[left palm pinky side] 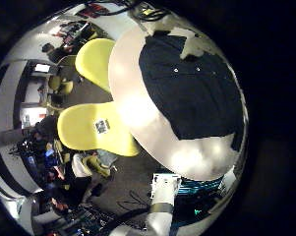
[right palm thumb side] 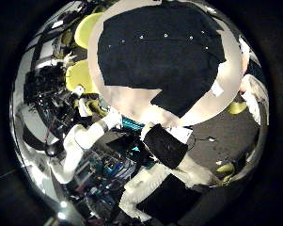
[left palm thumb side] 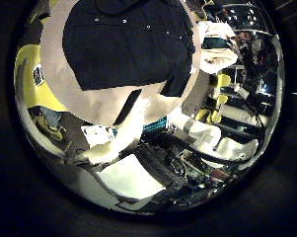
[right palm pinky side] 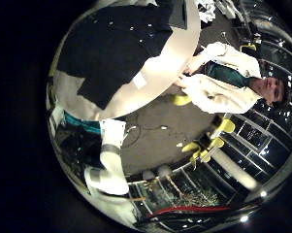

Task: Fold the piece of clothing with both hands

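Black shirt spread flat on round table.

Black shirt, pale table, yellow chairs

Nothing sits close to either palm, and neither hand touches or holds anything. Of the left hand, the thumb side palm view shows a narrow black part reaching in, with white body parts behind it. Of the right hand, the thumb side palm view shows a black block with white housing below it. A white arm with bent, jointed segments stands off to one side there. White arm segments also show in the right little finger side view, and an arm link in the left one. Finger pose is unreadable on both hands.
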Robot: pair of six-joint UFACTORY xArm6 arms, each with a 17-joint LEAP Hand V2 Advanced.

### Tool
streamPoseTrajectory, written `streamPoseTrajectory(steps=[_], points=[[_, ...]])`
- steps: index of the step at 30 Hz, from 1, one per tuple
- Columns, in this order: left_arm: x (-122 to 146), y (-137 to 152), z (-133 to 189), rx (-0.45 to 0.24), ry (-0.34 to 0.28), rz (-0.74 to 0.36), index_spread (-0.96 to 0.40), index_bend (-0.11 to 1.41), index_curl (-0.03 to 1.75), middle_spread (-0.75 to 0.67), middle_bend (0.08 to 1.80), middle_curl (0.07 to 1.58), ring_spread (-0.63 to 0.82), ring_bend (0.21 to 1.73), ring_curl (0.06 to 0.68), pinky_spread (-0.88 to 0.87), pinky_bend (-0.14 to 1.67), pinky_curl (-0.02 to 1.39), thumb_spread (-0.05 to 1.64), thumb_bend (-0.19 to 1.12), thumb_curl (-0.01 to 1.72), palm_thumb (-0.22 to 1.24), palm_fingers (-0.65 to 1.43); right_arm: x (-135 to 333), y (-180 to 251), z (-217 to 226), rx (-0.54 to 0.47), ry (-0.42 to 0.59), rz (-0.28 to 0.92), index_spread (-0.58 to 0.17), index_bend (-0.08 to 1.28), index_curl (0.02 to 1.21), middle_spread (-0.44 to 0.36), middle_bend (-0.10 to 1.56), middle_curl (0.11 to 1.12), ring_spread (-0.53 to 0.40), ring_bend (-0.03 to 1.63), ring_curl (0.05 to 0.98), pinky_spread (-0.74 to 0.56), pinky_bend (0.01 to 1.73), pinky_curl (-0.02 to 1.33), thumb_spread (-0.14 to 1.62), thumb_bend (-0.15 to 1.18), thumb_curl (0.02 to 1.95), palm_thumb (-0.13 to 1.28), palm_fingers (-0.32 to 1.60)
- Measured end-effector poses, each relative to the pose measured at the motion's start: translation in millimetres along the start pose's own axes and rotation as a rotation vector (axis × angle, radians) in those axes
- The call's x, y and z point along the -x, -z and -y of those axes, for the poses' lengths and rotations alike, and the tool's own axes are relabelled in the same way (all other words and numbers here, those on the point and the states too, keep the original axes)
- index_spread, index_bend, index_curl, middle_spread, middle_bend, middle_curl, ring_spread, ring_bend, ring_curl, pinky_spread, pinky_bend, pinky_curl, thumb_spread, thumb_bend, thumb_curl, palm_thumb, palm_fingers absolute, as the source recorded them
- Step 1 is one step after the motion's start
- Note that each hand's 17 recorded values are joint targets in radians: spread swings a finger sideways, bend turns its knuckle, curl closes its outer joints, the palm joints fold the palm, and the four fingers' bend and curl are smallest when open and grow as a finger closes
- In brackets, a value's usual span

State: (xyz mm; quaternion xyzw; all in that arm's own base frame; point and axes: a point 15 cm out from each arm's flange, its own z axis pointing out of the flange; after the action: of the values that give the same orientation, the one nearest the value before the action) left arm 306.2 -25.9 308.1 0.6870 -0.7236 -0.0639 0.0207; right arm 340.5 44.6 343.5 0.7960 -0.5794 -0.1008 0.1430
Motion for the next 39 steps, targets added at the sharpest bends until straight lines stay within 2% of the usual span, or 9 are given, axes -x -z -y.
streamPoseTrajectory(steps=[6,8,12,16,20,25,28,35,39], points=[[3.0,-3.4,-4.2,0.017,0.000,0.012,-0.09,0.18,0.39,0.00,0.25,0.45,0.15,0.68,0.148,0.23,0.24,0.32,1.17,-0.02,0.28,0.27,0.35,-4.5,2.9,-5.3,-0.001,-0.004,0.003,-0.318,0.16,0.27,0.017,0.28,0.37,0.135,0.60,0.218,0.39,0.48,0.26,1.26,-0.02,0.32,0.46,0.25],[2.7,-3.8,-4.6,0.018,-0.008,0.019,-0.09,0.18,0.39,0.00,0.25,0.45,0.15,0.68,0.149,0.23,0.25,0.33,1.17,-0.02,0.28,0.27,0.36,-7.4,6.1,-5.3,-0.009,-0.005,0.005,-0.319,0.16,0.27,-0.024,0.27,0.37,0.135,0.61,0.220,0.39,0.48,0.26,1.27,-0.02,0.32,0.46,0.25],[5.1,-12.1,-7.8,0.035,-0.030,0.040,-0.09,0.18,0.39,-0.01,0.25,0.46,0.15,0.68,0.150,0.23,0.25,0.33,1.17,-0.02,0.28,0.27,0.35,-17.1,11.5,-8.8,-0.021,-0.012,-0.009,-0.320,0.16,0.28,-0.005,0.28,0.37,0.129,0.61,0.220,0.39,0.48,0.26,1.27,-0.02,0.32,0.46,0.25],[2.1,-39.9,-10.2,0.062,-0.117,0.067,-0.09,0.17,0.38,-0.01,0.22,0.45,0.15,0.69,0.153,0.23,0.26,0.33,1.16,-0.03,0.28,0.26,0.33,-29.1,8.9,-16.8,-0.006,-0.041,0.004,-0.321,0.16,0.28,-0.004,0.28,0.37,0.126,0.61,0.220,0.39,0.48,0.26,1.27,-0.02,0.32,0.46,0.25],[0.6,-68.7,-4.4,0.050,-0.202,0.104,-0.07,0.15,0.37,0.03,0.15,0.42,0.17,0.71,0.165,0.24,0.30,0.34,1.10,-0.05,0.26,0.17,0.24,-39.7,5.9,-27.3,0.020,-0.074,0.021,-0.321,0.16,0.28,-0.003,0.28,0.37,0.124,0.61,0.220,0.39,0.48,0.26,1.27,-0.02,0.32,0.46,0.25],[-6.5,-107.0,-0.8,0.010,-0.289,0.136,-0.05,0.15,0.35,0.07,0.17,0.39,0.20,0.73,0.173,0.26,0.35,0.36,1.00,-0.04,0.26,0.10,0.18,-41.1,8.3,-34.9,0.015,-0.079,0.022,-0.321,0.16,0.28,0.003,0.28,0.37,0.124,0.61,0.219,0.38,0.48,0.26,1.27,-0.02,0.32,0.46,0.25],[-10.6,-120.2,-2.1,0.011,-0.323,0.152,-0.04,0.15,0.34,0.09,0.18,0.38,0.23,0.73,0.175,0.27,0.38,0.36,0.95,-0.04,0.27,0.07,0.14,-41.0,8.8,-37.7,0.010,-0.081,0.021,-0.321,0.16,0.28,-0.001,0.28,0.37,0.124,0.61,0.219,0.38,0.48,0.26,1.27,-0.02,0.32,0.46,0.25],[-15.2,-144.1,-5.0,0.070,-0.322,0.185,0.00,0.15,0.32,0.16,0.19,0.37,0.32,0.73,0.177,0.32,0.41,0.36,0.88,-0.03,0.29,0.07,0.09,-43.5,11.0,-40.4,0.002,-0.074,0.021,-0.320,0.16,0.28,0.004,0.28,0.37,0.123,0.61,0.219,0.37,0.49,0.25,1.27,-0.02,0.32,0.46,0.25],[-11.3,-150.3,-2.8,0.071,-0.307,0.224,0.01,0.17,0.32,0.16,0.20,0.37,0.32,0.72,0.174,0.32,0.40,0.35,0.88,-0.02,0.30,0.10,0.12,-43.0,14.8,-44.8,-0.013,-0.069,0.016,-0.320,0.16,0.28,0.008,0.28,0.37,0.123,0.61,0.219,0.37,0.49,0.25,1.27,-0.02,0.32,0.46,0.25]])
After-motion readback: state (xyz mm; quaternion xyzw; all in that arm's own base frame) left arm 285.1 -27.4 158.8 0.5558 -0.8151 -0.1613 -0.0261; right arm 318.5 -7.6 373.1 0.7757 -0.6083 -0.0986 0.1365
